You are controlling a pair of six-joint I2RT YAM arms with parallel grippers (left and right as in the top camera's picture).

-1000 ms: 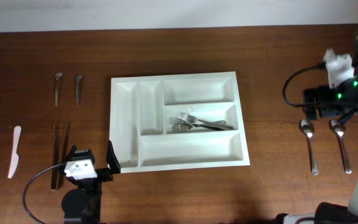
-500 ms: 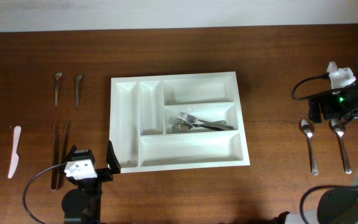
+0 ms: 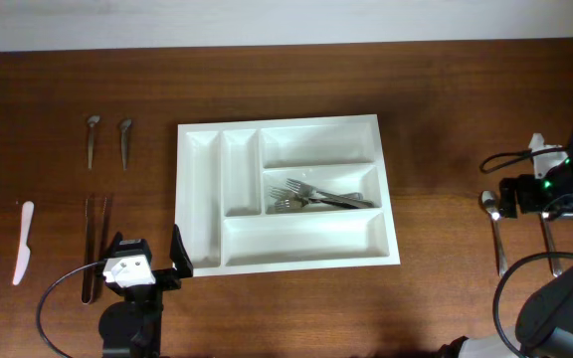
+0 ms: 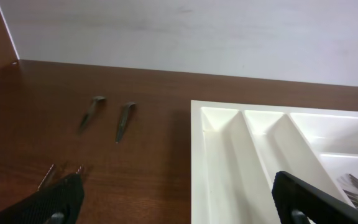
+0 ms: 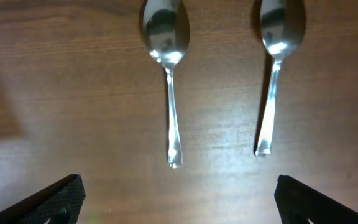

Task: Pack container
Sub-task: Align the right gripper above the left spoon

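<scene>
The right pincer (image 5: 178, 198) is seen spread wide, with nothing held between its fingers (image 5: 55, 198). Two spoons are framed in the gap ahead of it: a left spoon (image 5: 168, 93) and a right spoon (image 5: 271, 87), laid side by side but apart, bowls away from the pincer and handles towards it. Neither is touched by a finger. How high the pincer hangs over them cannot be told.

The left pincer (image 4: 179, 205) is likewise held wide and nothing is gripped. The tray (image 3: 306, 241) is found ahead of it and to its right, with the near left corner just beside the right finger; whether the two touch cannot be told. From the right pincer the tray lies well apart, to the left. A few forks (image 3: 316, 196) are heaped in the tray's middle wide compartment; the other compartments are seen bare. Ahead and to the left of the left pincer, two short utensils (image 4: 107, 117) are laid side by side, and nearer to it the ends of two thin rods (image 4: 61, 174) can be made out. Further left of that pincer a white knife (image 3: 23, 242) is laid.

Everything is carried by a bench (image 3: 446, 99) of dark brown wood grain. Beyond its far edge a plain pale wall (image 4: 197, 31) is seen.
</scene>
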